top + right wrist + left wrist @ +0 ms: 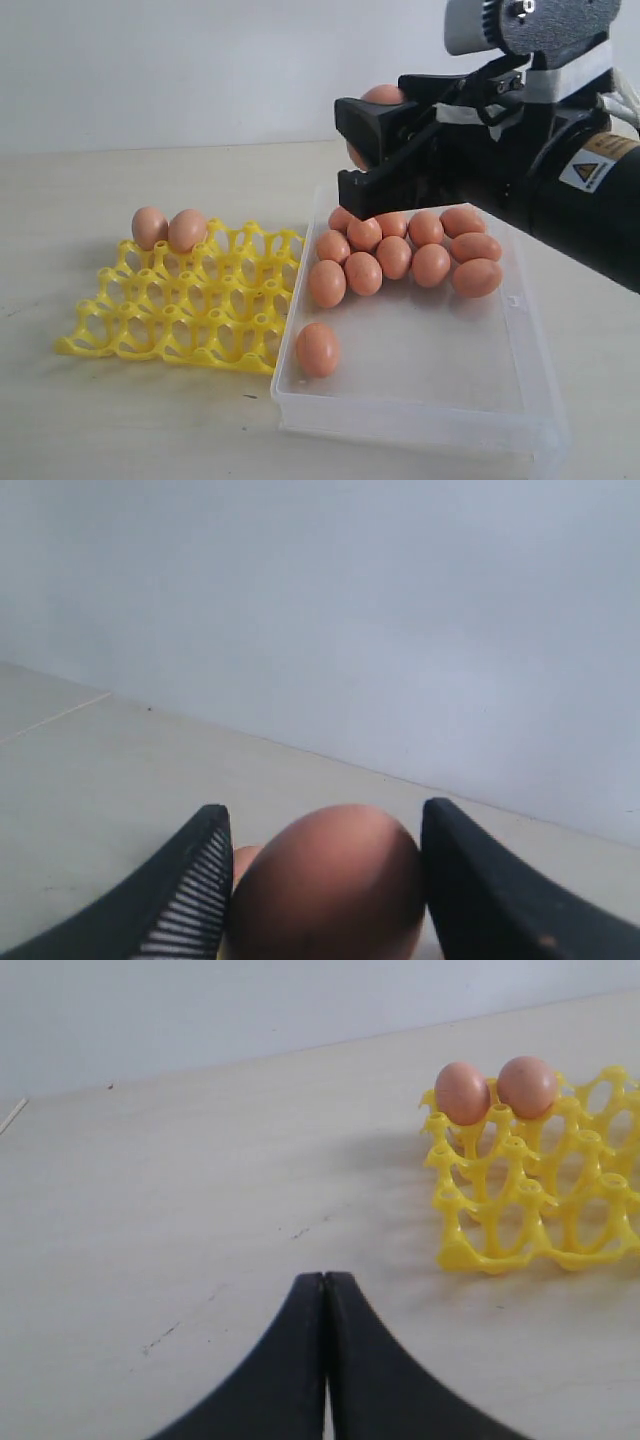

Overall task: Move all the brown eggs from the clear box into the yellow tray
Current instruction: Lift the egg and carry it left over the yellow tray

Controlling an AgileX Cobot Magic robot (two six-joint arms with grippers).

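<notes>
Exterior view: right gripper [358,150] pinching one brown egg [383,95], up in the air over the 12 o'clock end of the clear box [400,415].
Left wrist view: left gripper [325,1280] pressed together above bare desk [150,1210]. At 9 o'clock of the box sits the yellow tray [170,320], two eggs [187,230] in its 11 o'clock corner. An egg cluster [394,257] fills the box's 12 o'clock end, with a lone egg [317,349] at 7.

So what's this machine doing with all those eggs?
It's filling the tray from the box. The right pincer holds one egg in the air above the box. Two eggs sit in cups at a corner of the tray; about a dozen more lie in the box. The left pincer is shut and empty over the table, facing the tray.
</notes>
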